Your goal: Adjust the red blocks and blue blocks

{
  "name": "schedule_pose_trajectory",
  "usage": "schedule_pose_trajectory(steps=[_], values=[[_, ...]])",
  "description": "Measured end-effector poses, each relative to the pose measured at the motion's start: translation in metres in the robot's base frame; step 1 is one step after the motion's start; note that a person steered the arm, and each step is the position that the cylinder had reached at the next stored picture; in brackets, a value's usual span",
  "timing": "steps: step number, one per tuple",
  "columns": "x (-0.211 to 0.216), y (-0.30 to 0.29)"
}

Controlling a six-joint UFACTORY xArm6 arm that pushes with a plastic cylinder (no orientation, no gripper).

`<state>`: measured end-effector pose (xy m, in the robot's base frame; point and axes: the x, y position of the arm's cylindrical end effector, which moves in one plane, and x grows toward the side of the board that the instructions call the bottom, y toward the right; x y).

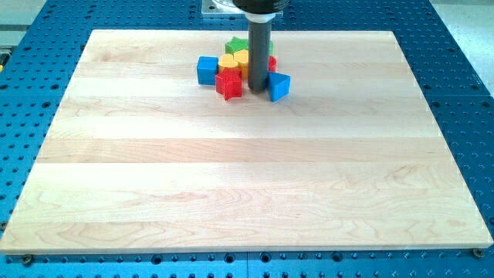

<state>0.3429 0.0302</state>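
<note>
A tight cluster of blocks sits near the view's top centre of the wooden board (247, 177). A blue cube (206, 69) is at the cluster's left. A red star-shaped block (228, 84) sits at the cluster's lower left. A blue triangular block (279, 86) is at the lower right. A second red block (272, 64) is mostly hidden behind the rod. My tip (256, 93) rests on the board between the red star and the blue triangular block, close to both.
Yellow blocks (234, 60) lie in the cluster's middle and a green block (235, 45) at its top, partly hidden by the rod. The board lies on a blue perforated table (46, 46).
</note>
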Motion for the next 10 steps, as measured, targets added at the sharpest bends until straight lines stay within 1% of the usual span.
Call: schedule_pose_trajectory(steps=[1, 2, 3, 4, 5, 6, 7, 9, 10], values=[[-0.010, 0.004], [-0.008, 0.034], [0.002, 0.091], [0.052, 0.083], [0.051, 0.038], [0.106, 0.032], [0.116, 0.006], [0.022, 0.001], [0.020, -0.003]])
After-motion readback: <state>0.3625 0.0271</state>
